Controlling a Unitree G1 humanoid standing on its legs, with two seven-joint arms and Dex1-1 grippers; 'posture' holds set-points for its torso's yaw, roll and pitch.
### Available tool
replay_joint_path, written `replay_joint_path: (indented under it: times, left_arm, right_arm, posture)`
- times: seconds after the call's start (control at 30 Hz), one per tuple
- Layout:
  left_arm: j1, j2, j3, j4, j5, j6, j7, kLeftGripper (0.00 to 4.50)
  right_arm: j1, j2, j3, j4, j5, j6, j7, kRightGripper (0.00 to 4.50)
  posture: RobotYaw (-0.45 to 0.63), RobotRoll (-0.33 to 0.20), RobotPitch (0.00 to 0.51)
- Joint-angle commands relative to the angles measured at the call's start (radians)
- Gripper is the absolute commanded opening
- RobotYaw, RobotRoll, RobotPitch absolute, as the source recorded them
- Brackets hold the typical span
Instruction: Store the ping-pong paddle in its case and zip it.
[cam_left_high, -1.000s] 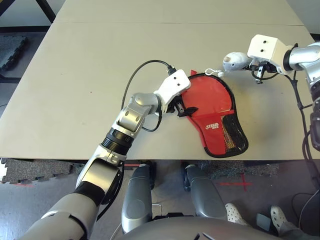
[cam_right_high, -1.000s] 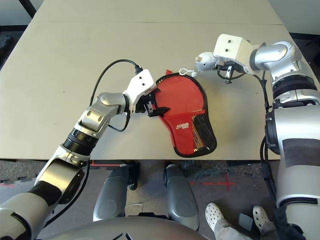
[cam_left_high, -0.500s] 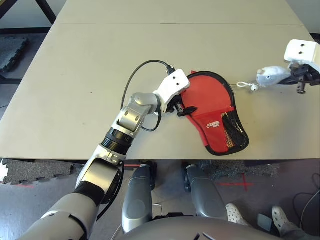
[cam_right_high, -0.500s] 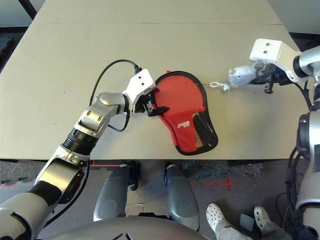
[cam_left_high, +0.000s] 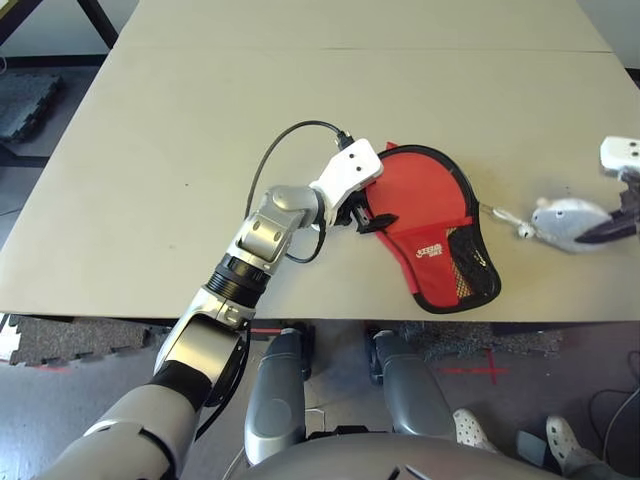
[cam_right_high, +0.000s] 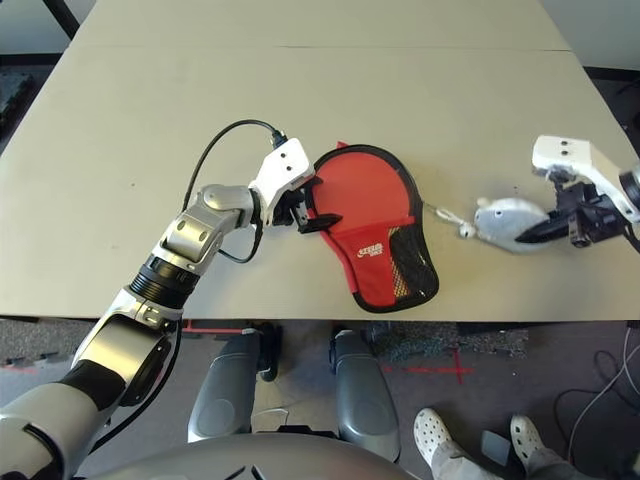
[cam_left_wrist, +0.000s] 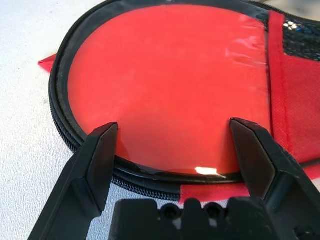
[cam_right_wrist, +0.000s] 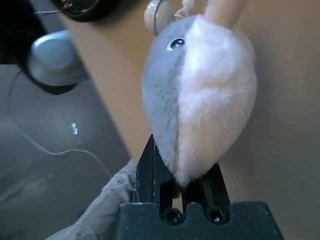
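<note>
The red case (cam_right_high: 372, 222) lies flat near the desk's (cam_right_high: 150, 120) front edge, the left gripper (cam_left_wrist: 172, 145) at its round end with jaws spread wide and empty — the right gripper (cam_right_wrist: 182, 182) pinches a grey-and-white plush toy (cam_right_high: 507, 222), joined to the case by a cord.

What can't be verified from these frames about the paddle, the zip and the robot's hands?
- Ping-pong paddle: hidden by the red case in the eye views; presence unconfirmed.
- Zip pull: too small in the eye views; the cord from the plush toy reaches the case rim.
- Right hand: cut by the frame edge in the left eye view.
- Left hand: its fingers' contact with the case is unclear.
</note>
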Motion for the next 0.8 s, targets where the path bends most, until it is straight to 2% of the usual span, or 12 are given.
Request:
replay_joint_path:
  times: [0.03, 0.2, 0.33, 0.43, 0.53, 0.67, 0.73, 0.77, 0.8]
  left_arm:
    - [0.039, 0.011, -0.031, 0.068, 0.018, 0.033, -0.003, 4.50]
    - [0.039, 0.011, -0.030, 0.076, 0.020, 0.030, -0.001, 4.50]
    - [0.037, 0.010, -0.029, 0.082, 0.022, 0.027, -0.002, 4.50]
    - [0.035, 0.013, -0.026, 0.077, 0.020, 0.026, -0.004, 4.50]
    - [0.033, 0.020, -0.020, 0.052, 0.014, 0.031, -0.008, 4.50]
    - [0.031, 0.052, 0.003, -0.033, -0.019, 0.062, -0.037, 4.50]
    - [0.029, 0.075, 0.015, -0.081, -0.039, 0.079, -0.055, 4.50]
    - [0.023, 0.086, 0.034, -0.110, -0.060, 0.097, -0.064, 4.50]
    - [0.017, 0.096, 0.054, -0.135, -0.080, 0.114, -0.068, 4.50]
  right_arm:
    - [0.072, -0.092, 0.082, -0.171, 0.102, 0.045, 0.014, 0.01]
    - [0.135, -0.129, 0.079, -0.267, 0.140, 0.058, 0.014, 0.01]
    - [0.137, -0.082, 0.036, -0.219, 0.115, 0.057, 0.014, 0.01]
    - [0.084, 0.004, -0.023, -0.094, 0.067, 0.089, 0.014, 0.90]
    - [0.020, 0.031, -0.037, -0.027, 0.057, 0.159, 0.014, 2.01]
    - [-0.077, 0.042, -0.062, 0.056, 0.140, 0.270, 0.014, 3.50]
    - [-0.105, 0.068, -0.085, 0.123, 0.147, 0.266, 0.014, 4.20]
    - [-0.118, 0.087, -0.103, 0.170, 0.147, 0.268, 0.014, 4.48]
    - [-0.127, 0.107, -0.122, 0.220, 0.146, 0.261, 0.014, 4.48]
  posture:
    - [-0.08, 0.000, 0.256]
    - [-0.09, 0.000, 0.256]
    - [-0.09, 0.000, 0.255]
    - [-0.08, 0.000, 0.253]
    - [-0.08, 0.000, 0.253]
    - [-0.09, 0.000, 0.247]
    - [-0.09, 0.000, 0.246]
    - [-0.08, 0.000, 0.244]
    - [-0.08, 0.000, 0.245]
